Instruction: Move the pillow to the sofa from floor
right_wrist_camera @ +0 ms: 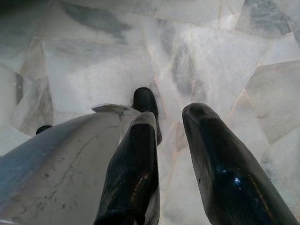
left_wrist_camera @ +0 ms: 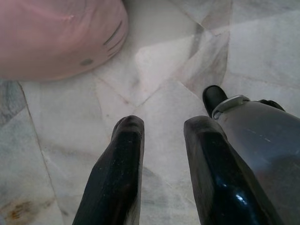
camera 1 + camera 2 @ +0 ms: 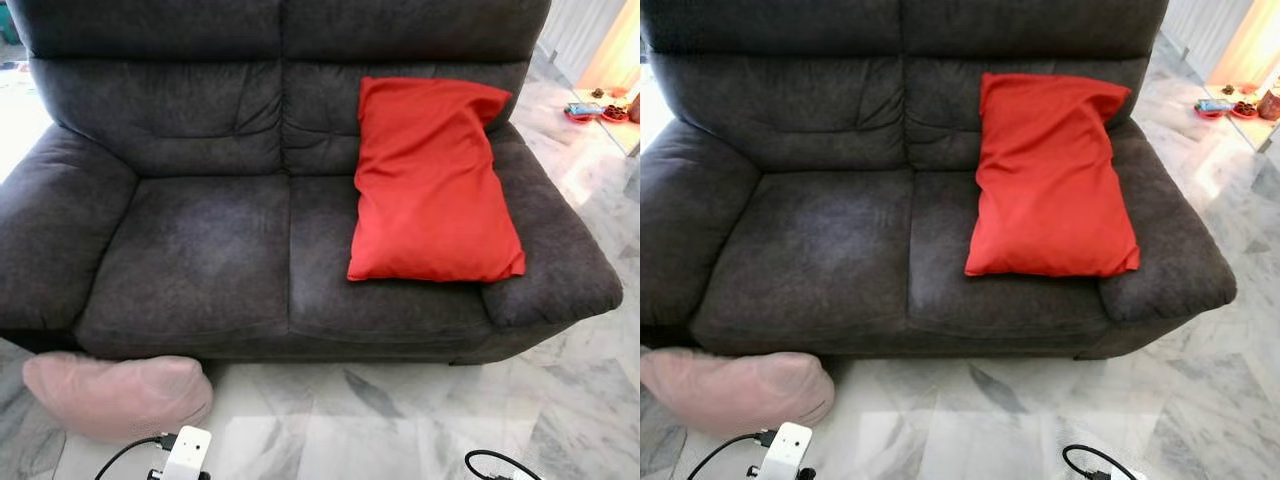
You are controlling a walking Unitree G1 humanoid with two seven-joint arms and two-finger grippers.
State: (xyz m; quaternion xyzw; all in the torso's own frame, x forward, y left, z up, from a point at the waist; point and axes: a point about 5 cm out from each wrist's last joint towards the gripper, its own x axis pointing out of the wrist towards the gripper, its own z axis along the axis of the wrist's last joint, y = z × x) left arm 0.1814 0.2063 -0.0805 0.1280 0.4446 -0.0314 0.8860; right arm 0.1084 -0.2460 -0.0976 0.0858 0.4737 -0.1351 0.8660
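Observation:
A red pillow [image 3: 432, 182] lies on the right seat of the dark grey sofa [image 3: 200, 250], leaning against its backrest. A pink pillow [image 3: 115, 393] lies on the marble floor at the foot of the sofa's left front corner; the left wrist view has it too [image 2: 56, 37]. My left gripper [image 2: 164, 129] hangs open above the floor, a short way from the pink pillow, nothing between its fingers. My right gripper [image 1: 171, 117] hangs open over bare floor, holding nothing.
The floor is pale marble tile [image 3: 400, 410]. At the far right stands a low white surface [image 3: 605, 115] with small dishes. The sofa's left seat is bare. My own leg [image 2: 262, 140] is close beside the left gripper.

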